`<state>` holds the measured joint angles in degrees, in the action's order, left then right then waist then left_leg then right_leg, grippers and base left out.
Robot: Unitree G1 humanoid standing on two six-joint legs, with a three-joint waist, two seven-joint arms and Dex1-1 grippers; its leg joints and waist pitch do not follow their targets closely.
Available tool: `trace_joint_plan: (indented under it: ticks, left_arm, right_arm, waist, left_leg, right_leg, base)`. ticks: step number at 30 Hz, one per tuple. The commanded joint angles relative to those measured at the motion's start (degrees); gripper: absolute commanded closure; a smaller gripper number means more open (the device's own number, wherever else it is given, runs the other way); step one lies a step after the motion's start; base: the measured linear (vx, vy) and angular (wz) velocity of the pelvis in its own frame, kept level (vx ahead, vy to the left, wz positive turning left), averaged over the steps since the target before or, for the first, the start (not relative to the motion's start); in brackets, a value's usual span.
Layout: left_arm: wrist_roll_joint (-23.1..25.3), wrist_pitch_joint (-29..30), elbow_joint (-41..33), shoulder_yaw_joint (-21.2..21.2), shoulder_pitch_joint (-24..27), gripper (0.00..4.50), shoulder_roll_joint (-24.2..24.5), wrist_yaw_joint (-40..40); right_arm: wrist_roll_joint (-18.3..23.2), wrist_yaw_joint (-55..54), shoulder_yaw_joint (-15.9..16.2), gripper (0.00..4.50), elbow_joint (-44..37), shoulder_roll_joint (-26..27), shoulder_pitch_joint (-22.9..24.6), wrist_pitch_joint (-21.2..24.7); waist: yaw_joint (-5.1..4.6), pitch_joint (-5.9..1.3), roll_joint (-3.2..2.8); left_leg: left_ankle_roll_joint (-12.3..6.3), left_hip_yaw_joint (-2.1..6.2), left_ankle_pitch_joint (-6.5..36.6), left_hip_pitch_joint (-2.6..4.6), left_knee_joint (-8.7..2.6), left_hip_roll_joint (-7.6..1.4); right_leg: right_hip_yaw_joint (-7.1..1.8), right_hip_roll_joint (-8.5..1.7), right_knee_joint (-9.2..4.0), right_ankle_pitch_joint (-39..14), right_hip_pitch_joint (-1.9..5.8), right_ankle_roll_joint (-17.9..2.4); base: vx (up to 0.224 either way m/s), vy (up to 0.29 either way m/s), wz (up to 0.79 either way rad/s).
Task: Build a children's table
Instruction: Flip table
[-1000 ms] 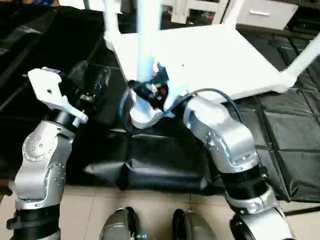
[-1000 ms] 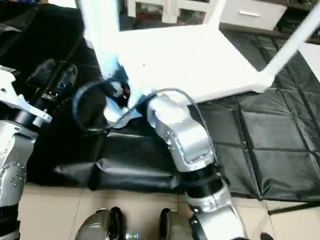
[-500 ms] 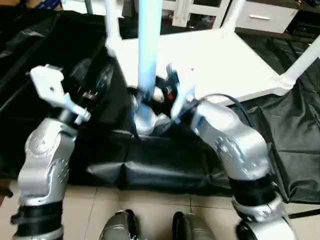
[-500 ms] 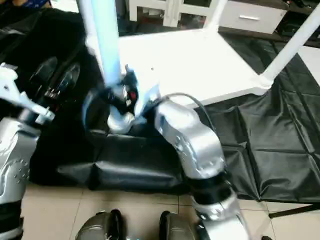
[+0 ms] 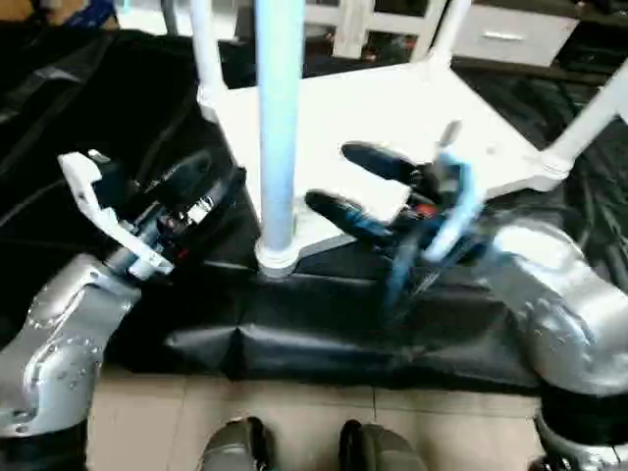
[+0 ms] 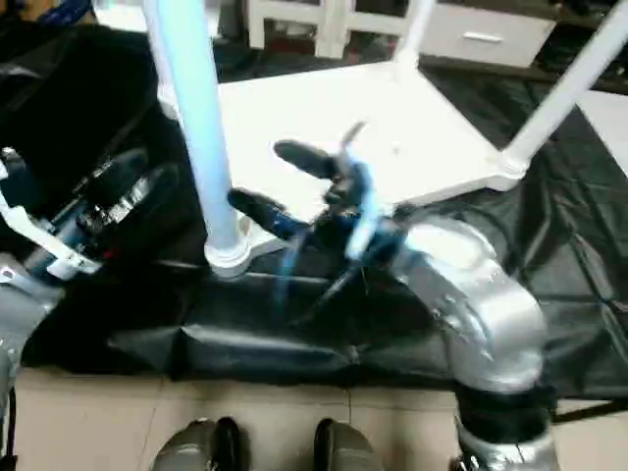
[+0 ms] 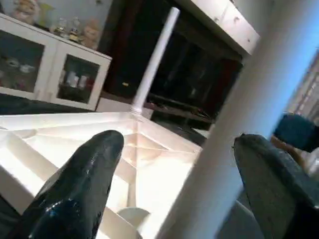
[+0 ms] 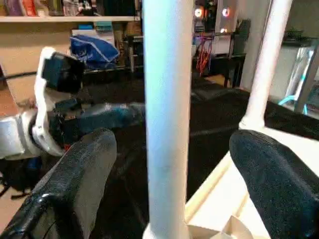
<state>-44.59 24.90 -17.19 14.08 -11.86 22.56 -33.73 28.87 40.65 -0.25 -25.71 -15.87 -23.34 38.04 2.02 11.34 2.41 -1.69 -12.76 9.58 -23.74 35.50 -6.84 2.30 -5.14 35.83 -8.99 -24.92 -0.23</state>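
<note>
The children's table top (image 5: 412, 108) lies upside down on the black floor mat (image 5: 324, 324), at twelve o'clock from the robot. Four legs stand in its corner sockets, the nearest leg (image 5: 278, 118) last. The right gripper (image 5: 358, 186) and left gripper (image 5: 211, 186) flank that leg, fingers released, grasping nothing. Judging by this, assembly looks nearly done; turning the table upright remains.

bright overhead light washes out the table top (image 5: 392, 108), its ribs lost in glare. the nearest leg (image 5: 279, 118) carries a bluish tint. the right claw (image 5: 348, 186) and its forearm smear with motion blur; the dark mat (image 5: 294, 324) stays dim.
</note>
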Motion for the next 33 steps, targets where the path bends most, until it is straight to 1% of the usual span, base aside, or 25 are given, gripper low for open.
trace_joint_plan:
  ticks: [1, 2, 4, 5, 6, 10, 11, 12, 13, 14, 16, 17, 19, 22, 23, 24, 25, 26, 27, 28, 29, 30, 31, 32, 33]
  left_arm:
    - [-3.6, 2.5, -1.1, 1.8, 0.6, 0.16, 2.0, -2.8]
    - [-7.3, 5.0, -2.4, 2.5, 1.2, 0.04, 3.2, -4.4]
    - [-9.9, 6.7, -3.4, 2.8, 1.7, 0.04, 4.2, -5.2]
    - [-12.1, 9.0, -4.9, 2.7, 2.7, 0.04, 5.9, -6.2]
    - [-12.1, 9.3, -5.1, 2.6, 2.9, 0.04, 6.2, -6.2]
    - [-4.7, 5.9, -5.3, -1.3, 2.0, 0.04, 4.0, -3.7]
    - [-1.6, 4.4, -4.5, -2.7, 1.0, 0.04, 2.9, -1.9]
    - [-1.6, 4.4, -4.5, -2.7, 1.0, 0.04, 2.9, -1.9]
    - [2.5, 2.6, -2.3, -4.5, -0.6, 0.04, 1.9, 0.8]
    - [4.6, 1.2, -0.2, -5.6, -2.2, 0.04, 0.4, 3.2]
    - [4.8, 0.8, 0.6, -6.4, -3.1, 0.04, -0.7, 4.0]
    - [4.7, 1.0, 0.6, -6.8, -3.5, 0.04, -1.0, 4.2]
    - [5.0, 1.1, 0.5, -7.9, -3.9, 0.04, -2.0, 4.2]
    - [4.9, 1.3, 0.2, -9.6, -4.5, 0.04, -4.5, 3.8]
    - [5.3, 0.9, 0.4, -10.8, -4.8, 0.04, -5.5, 3.4]
    - [6.1, 0.5, 0.7, -11.5, -4.9, 0.04, -5.8, 3.5]
    - [8.9, -0.9, 2.2, -13.0, -5.5, 0.04, -6.3, 4.5]
    - [11.4, -1.9, 3.7, -14.0, -6.2, 0.04, -6.6, 5.9]
    - [11.6, -2.0, 3.8, -14.0, -6.3, 0.04, -6.6, 6.1]
    - [13.2, -3.0, 4.9, -14.3, -6.9, 0.04, -6.9, 7.3]
    - [15.2, -4.0, 6.4, -14.4, -7.8, 0.04, -7.3, 9.0]
    - [16.4, -4.7, 7.5, -14.1, -8.4, 0.04, -7.7, 10.4]
    - [18.4, -5.9, 9.4, -13.5, -9.6, 0.04, -8.6, 12.7]
    - [19.1, -6.3, 10.1, -13.2, -10.1, 0.04, -8.9, 13.6]
    - [19.6, -6.5, 10.5, -13.1, -10.3, 0.04, -8.9, 14.0]
  right_arm:
    - [-0.7, 1.3, -0.8, 0.46, -1.7, -3.0, 3.7, -1.4]
    - [-2.8, 0.7, -1.1, 0.46, -1.1, -4.8, 5.6, -2.2]
    - [-4.1, 0.0, -1.7, 0.46, -0.5, -6.1, 6.7, -2.7]
    - [-6.9, -2.9, -4.4, 0.46, 2.4, -7.3, 8.1, -3.4]
    - [-7.2, -3.4, -5.0, 0.46, 3.0, -7.4, 8.3, -3.5]
    - [-11.5, -6.2, -6.5, 0.46, 6.3, -9.4, 10.5, -6.6]
    - [-12.0, -6.6, -6.6, 0.46, 6.6, -9.8, 10.9, -7.1]
    - [-12.0, -6.6, -6.6, 0.46, 6.6, -9.8, 10.9, -7.1]
    - [-12.0, -7.5, -6.9, 0.46, 6.6, -10.1, 11.5, -7.4]
    - [-12.2, -8.2, -7.4, 0.46, 6.2, -10.3, 12.4, -7.7]
    - [-12.4, -8.4, -8.1, 0.46, 6.0, -10.5, 13.2, -8.0]
    - [-12.6, -8.6, -8.4, 0.46, 6.0, -10.5, 13.5, -8.0]
    - [-13.0, -8.8, -9.0, 0.46, 6.4, -10.7, 14.1, -8.5]
    - [-13.6, -9.5, -10.1, 0.46, 7.6, -11.1, 14.9, -9.5]
    - [-13.7, -10.2, -10.5, 0.46, 8.2, -11.3, 14.9, -9.9]
    - [-13.9, -10.5, -10.7, 0.46, 8.4, -11.5, 14.9, -10.1]
    - [-14.1, -11.0, -10.9, 0.46, 8.7, -11.7, 14.9, -10.4]
    - [-14.1, -11.2, -11.0, 0.46, 8.8, -11.8, 14.8, -10.5]
    - [-14.1, -11.2, -11.0, 0.46, 8.7, -11.8, 14.8, -10.5]
    - [-14.0, -11.3, -11.0, 0.46, 8.6, -11.7, 14.8, -10.4]
    - [-14.1, -11.3, -11.0, 0.46, 8.4, -11.5, 14.8, -10.4]
    - [-14.2, -11.3, -10.9, 0.46, 8.1, -11.4, 15.0, -10.4]
    - [-14.3, -11.5, -10.6, 0.46, 7.6, -11.2, 15.2, -10.5]
    - [-14.3, -11.5, -10.4, 0.46, 7.4, -11.1, 15.4, -10.5]
    - [-14.4, -11.5, -10.3, 0.46, 7.3, -11.0, 15.6, -10.5]
  waist:
    - [0.22, -4.88, -1.71]
    - [0.39, -4.85, -1.93]
    - [0.37, -4.69, -1.78]
    - [0.33, -4.68, -2.02]
    - [0.18, -4.53, -1.93]
    - [0.15, -3.94, -2.10]
    - [0.21, -3.83, -2.26]
    - [0.02, -3.84, -2.23]
    - [-0.10, -4.04, -2.42]
    - [-0.26, -4.20, -2.23]
    - [-0.16, -4.25, -2.64]
    - [-0.37, -4.21, -2.43]
    - [-0.43, -4.17, -2.68]
    - [-0.82, -3.91, -2.95]
    - [-1.05, -3.71, -3.35]
    - [-1.01, -3.44, -3.99]
    - [-0.01, -3.53, -4.51]
    - [5.24, -3.57, -4.77]
    - [3.81, -4.19, -3.14]
    - [2.88, -4.80, 0.76]
    - [2.33, -4.23, -1.01]
    - [3.75, -4.20, -2.00]
    - [3.61, -4.95, -2.30]
    - [2.22, -5.21, -2.84]
    - [1.78, -5.48, -3.42]
  left_leg:
    - [7.89, 4.29, 25.6, 3.48, -6.03, -5.74]
    - [8.29, 4.24, 26.2, 3.77, -5.99, -5.67]
    - [8.96, 4.39, 27.3, 3.68, -6.23, -5.62]
    - [9.47, 4.53, 28.5, 3.71, -6.24, -5.68]
    - [9.57, 4.71, 29.8, 3.51, -6.43, -5.66]
    - [10.13, 4.84, 35.1, 4.22, -6.89, -5.77]
    - [10.31, 4.88, 37.1, 4.87, -6.78, -5.73]
    - [10.33, 4.99, 38.5, 5.16, -6.69, -5.67]
    - [10.21, 5.18, 38.2, 4.99, -6.74, -5.56]
    - [9.89, 5.35, 37.3, 4.62, -7.08, -5.65]
    - [9.81, 5.29, 37.1, 4.93, -7.22, -5.68]
    - [9.46, 5.44, 36.4, 4.47, -7.31, -5.73]
    - [9.33, 5.54, 37.1, 4.35, -7.33, -5.66]
    - [9.53, 5.47, 40.0, 4.63, -7.69, -5.70]
    - [9.86, 5.20, 42.8, 4.10, -8.96, -5.95]
    - [10.44, 4.05, 47.3, 2.49, -12.27, -6.73]
    - [10.51, 3.09, 49.5, 0.37, -14.75, -7.71]
    - [10.27, -2.11, 47.3, -4.05, -16.94, -6.95]
    - [9.19, -3.36, 39.1, -1.53, -15.03, -5.90]
    - [7.85, 2.41, 15.2, 7.92, 0.83, -1.37]
    - [1.74, 7.19, 1.5, 1.95, 2.43, -0.31]
    - [2.21, 7.78, 1.8, 2.21, -0.79, -1.95]
    - [3.07, 7.08, 5.7, 4.73, -2.18, -3.56]
    - [3.73, 6.48, 15.5, 5.92, -4.06, -5.44]
    - [3.89, 6.56, 16.8, 5.32, -4.70, -5.86]
  right_leg:
    - [-3.11, -4.05, -5.00, -24.2, 1.42, -8.1]
    - [-3.14, -3.97, -5.14, -24.9, 1.15, -7.9]
    - [-2.94, -3.75, -5.12, -25.9, 1.26, -8.0]
    - [-2.85, -3.86, -5.07, -26.4, 1.07, -8.1]
    - [-2.74, -3.89, -5.18, -27.7, 1.23, -7.9]
    - [-2.44, -3.70, -6.44, -33.1, 1.03, -5.5]
    - [-2.33, -3.66, -6.94, -34.9, 0.79, -4.9]
    - [-1.98, -3.52, -7.40, -36.1, 0.86, -4.2]
    - [-1.82, -3.59, -7.26, -35.6, 1.32, -4.3]
    - [-1.67, -3.60, -7.16, -34.3, 1.83, -4.0]
    - [-1.60, -3.69, -7.41, -32.8, 1.82, -4.3]
    - [-1.60, -3.99, -7.42, -32.1, 2.25, -4.7]
    - [-1.41, -4.07, -7.47, -33.6, 2.22, -4.7]
    - [-0.32, -3.39, -8.04, -34.9, 2.25, -4.1]
    - [0.76, -2.25, -7.40, -33.7, 2.68, -3.8]
    - [2.53, 0.03, -4.40, -29.5, 3.98, -3.9]
    - [2.99, 0.98, 1.57, -23.2, 5.92, -4.5]
    - [3.24, 2.66, 8.46, -14.9, 7.25, -3.9]
    - [-0.01, 1.99, 7.47, -21.1, 5.81, -3.1]
    - [-6.38, -6.18, -7.82, -46.6, -2.76, 1.2]
    - [-9.57, -7.38, -8.42, -49.8, 3.36, -1.1]
    - [-6.66, -5.25, -6.68, -41.7, 4.10, -3.4]
    - [-5.22, -2.33, -5.43, -34.2, 2.10, -5.3]
    - [-4.14, -0.49, -3.89, -23.0, 1.22, -9.2]
    - [-4.08, -1.04, -3.32, -18.6, 2.00, -11.0]
  base:
    - [0.000, 0.000, 0.00]
    - [0.000, 0.000, 0.00]
    - [0.000, 0.000, 0.00]
    - [0.000, 0.000, 0.00]
    - [0.000, 0.000, 0.00]
    - [0.000, 0.000, 0.00]
    - [0.000, 0.000, 0.00]
    - [0.000, 0.000, 0.00]
    - [0.000, 0.000, 0.00]
    - [0.000, 0.000, 0.00]
    - [0.000, 0.000, 0.00]
    - [0.000, 0.000, 0.00]
    - [0.000, 0.000, 0.00]
    - [0.000, 0.000, 0.00]
    - [0.000, 0.000, 0.00]
    - [-0.100, 0.011, -0.02]
    - [-0.100, 0.011, -0.02]
    - [-0.092, -0.039, 0.25]
    - [0.058, -0.150, 0.41]
    - [0.058, -0.150, 0.41]
    - [0.131, -0.138, 0.14]
    - [0.005, -0.042, 0.21]
    - [0.005, -0.042, 0.21]
    - [-0.108, -0.035, 0.38]
    - [-0.063, -0.006, 0.10]
